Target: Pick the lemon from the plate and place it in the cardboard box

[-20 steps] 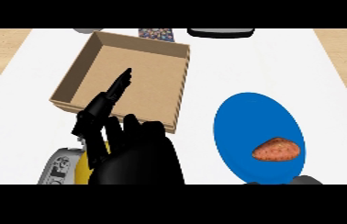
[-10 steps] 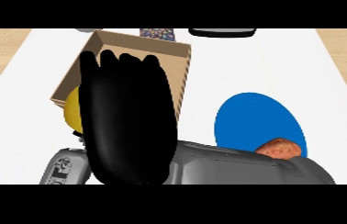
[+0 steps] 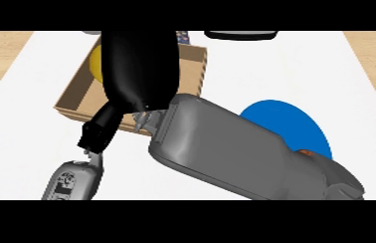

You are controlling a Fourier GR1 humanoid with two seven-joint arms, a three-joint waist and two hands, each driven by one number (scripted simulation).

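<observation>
A yellow lemon (image 3: 95, 62) shows as a sliver at the left edge of the black right hand (image 3: 140, 67), over the cardboard box (image 3: 192, 72); its long axis cannot be told. Whether the fingers curl round it cannot be told. The grey forearm (image 3: 235, 147) crosses the blue plate (image 3: 294, 125), hiding most of it. The left hand (image 3: 73, 180) rests lower left.

views: one, head view | position: above the bench (image 3: 242, 62), looking steeply down | facing: away from the robot, cardboard box (image 3: 192, 72) toward the top, blue plate (image 3: 294, 120) at lower right | nearness: very close, grey forearm (image 3: 235, 147) and black right hand (image 3: 140, 67) fill the middle | overlap: none, single view
</observation>
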